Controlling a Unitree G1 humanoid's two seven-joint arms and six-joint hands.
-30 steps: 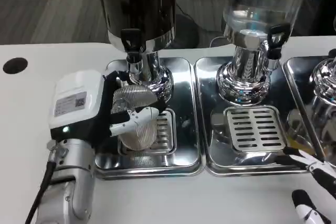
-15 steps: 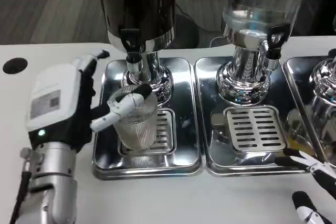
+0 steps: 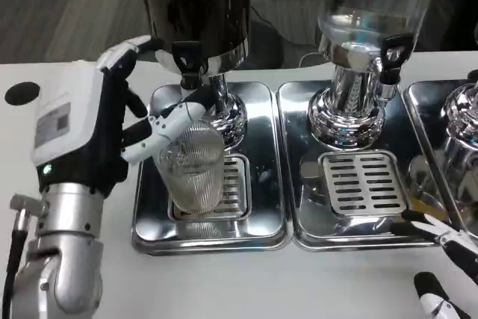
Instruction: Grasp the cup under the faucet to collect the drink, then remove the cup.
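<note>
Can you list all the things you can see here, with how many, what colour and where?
cup: one, clear ribbed glass, on the left tray's grate under the dark dispenser's faucet
dark dispenser: one, black and chrome, at the back of the left tray
clear dispenser: one, see-through with a chrome base, at the back of the middle tray
trays: three, shiny silver, side by side; the third is cut off at the right edge
table: one, white, under everything
black round spot: one, on the table at far left
left hand: one, white and black, fingers spread beside the cup
right hand: one, white and black, bottom right corner, mostly cut off
</note>
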